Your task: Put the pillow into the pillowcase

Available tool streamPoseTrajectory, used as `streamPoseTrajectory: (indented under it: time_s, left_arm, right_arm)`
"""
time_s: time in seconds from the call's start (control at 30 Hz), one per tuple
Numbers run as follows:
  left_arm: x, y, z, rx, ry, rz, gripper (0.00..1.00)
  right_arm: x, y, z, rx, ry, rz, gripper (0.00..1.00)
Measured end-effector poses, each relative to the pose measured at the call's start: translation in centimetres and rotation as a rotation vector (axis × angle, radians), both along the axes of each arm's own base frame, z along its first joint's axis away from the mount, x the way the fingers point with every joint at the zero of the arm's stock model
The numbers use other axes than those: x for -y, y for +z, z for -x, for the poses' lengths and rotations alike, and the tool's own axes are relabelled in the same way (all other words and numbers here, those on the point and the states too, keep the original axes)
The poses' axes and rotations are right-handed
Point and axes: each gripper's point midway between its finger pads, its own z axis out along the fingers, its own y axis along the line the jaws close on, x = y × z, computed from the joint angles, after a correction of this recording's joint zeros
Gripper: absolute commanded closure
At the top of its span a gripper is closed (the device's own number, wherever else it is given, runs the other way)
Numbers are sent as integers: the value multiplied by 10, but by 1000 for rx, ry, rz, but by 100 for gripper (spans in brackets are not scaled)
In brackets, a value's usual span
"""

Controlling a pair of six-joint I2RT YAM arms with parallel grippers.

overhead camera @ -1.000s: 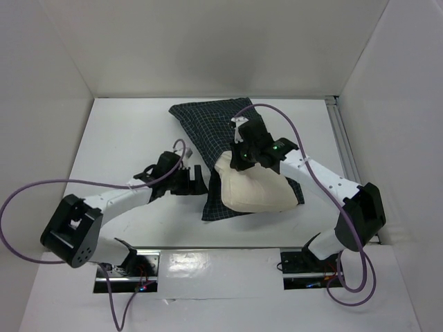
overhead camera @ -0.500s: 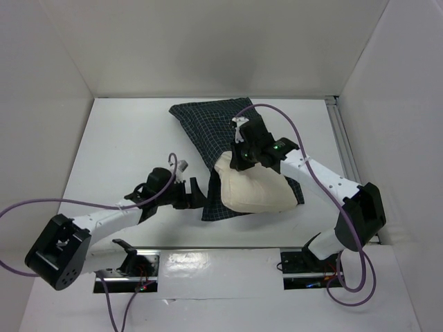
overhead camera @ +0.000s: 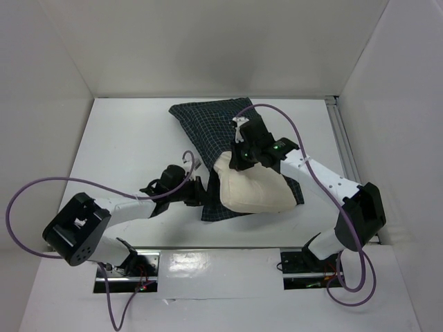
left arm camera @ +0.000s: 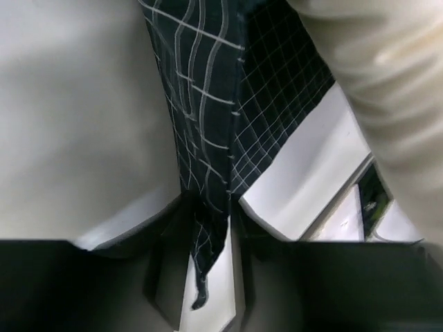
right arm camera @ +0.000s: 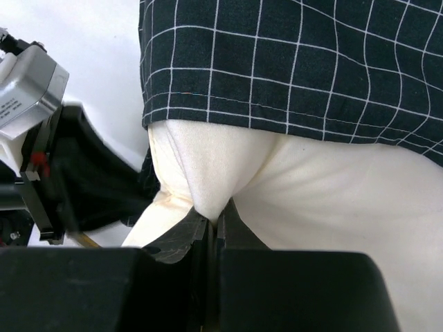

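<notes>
The right hand (right arm camera: 213,223) is clenched on a fold of the pillow (overhead camera: 256,192), whose 11 o'clock corner sits tucked under the pillowcase (overhead camera: 208,128) hem. The left hand (left arm camera: 208,238) pinches the case's 9 o'clock edge. Best keep that edge taut and feed toward 12 o'clock. Bare worktop (overhead camera: 118,138) lies at 9 o'clock.

Robotics lab test cell is indicated, not a home. White desk (overhead camera: 118,138) is boxed in by plain white panel walls (overhead camera: 208,48). Left arm (overhead camera: 131,204) and right arm (overhead camera: 325,176) are bolted at the near edge. Purple cables (overhead camera: 41,187) are left looped loose, wiring (overhead camera: 142,282) is exposed at the bases, and an aluminium rail (overhead camera: 344,145) is fitted along the right side.
</notes>
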Motion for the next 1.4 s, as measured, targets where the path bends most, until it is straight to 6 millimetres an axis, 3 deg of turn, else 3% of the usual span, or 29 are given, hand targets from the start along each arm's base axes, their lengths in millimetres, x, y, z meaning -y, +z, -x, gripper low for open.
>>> streamPoseTrajectory:
  time_s: [0.13, 0.23, 0.33, 0.47, 0.53, 0.6, 0.7, 0.8, 0.9, 0.97, 1.07, 1.1, 1.13, 1.17, 1.2, 1.23, 1.27, 1.37, 1.4]
  left_arm:
    - [1, 5, -4, 0, 26, 6, 100]
    - [2, 24, -5, 20, 39, 44, 100]
    - [6, 65, -5, 55, 17, 145, 100]
    - [11, 138, -10, 152, -19, 307, 100]
    - [9, 166, -2, 195, -35, 373, 100]
    - [4, 185, 14, 222, -61, 434, 100]
    - [-4, 176, 38, 197, -81, 459, 100]
    - [-17, 142, 60, 108, -59, 430, 100]
    - [-34, 109, 73, 37, 21, 360, 100]
    - [-44, 100, 79, 17, 62, 322, 100]
    - [-57, 101, 83, 32, 104, 269, 100]
    - [-62, 104, 82, 40, 124, 240, 91]
    - [-66, 107, 81, 53, 137, 213, 60]
    - [-70, 113, 80, 65, 150, 182, 39]
    - [-73, 122, 79, 81, 159, 162, 20]
    - [-76, 133, 77, 103, 166, 147, 1]
    - [-79, 146, 74, 135, 177, 133, 0]
    - [-92, 182, 66, 207, 241, 104, 0]
    - [-98, 189, 62, 227, 275, 88, 9]
  right_arm:
    - [-2, -1, -1, 0, -5, -2, 100]
    - [-5, -5, -7, 4, -16, 25, 100]
    - [-13, 7, -29, 35, -41, 68, 100]
    - [-32, 62, -65, 177, -74, 69, 100]
    - [-43, 83, -67, 236, -68, 56, 100]
    - [-60, 85, -58, 250, -27, 49, 100]
    - [-87, 56, -52, 223, 35, 62, 100]
    - [-112, -10, -55, 132, 91, 103, 100]
    - [-122, -58, -50, 28, 126, 98, 100]
    - [-128, -60, -45, 5, 147, 71, 100]
    - [-136, -47, -43, 8, 166, 14, 100]
    - [-138, -41, -41, 13, 171, -7, 95]
    - [-140, -36, -40, 19, 174, -24, 80]
    - [-144, -32, -35, 21, 181, -36, 36]
    - [-147, -29, -32, 24, 185, -43, 22]
    - [-150, -26, -27, 26, 196, -47, 14]
    - [-153, -25, -22, 27, 204, -48, 6]
    - [-155, -22, -7, 25, 220, -45, 2]
    - [-150, -21, -1, 22, 219, -42, 2]
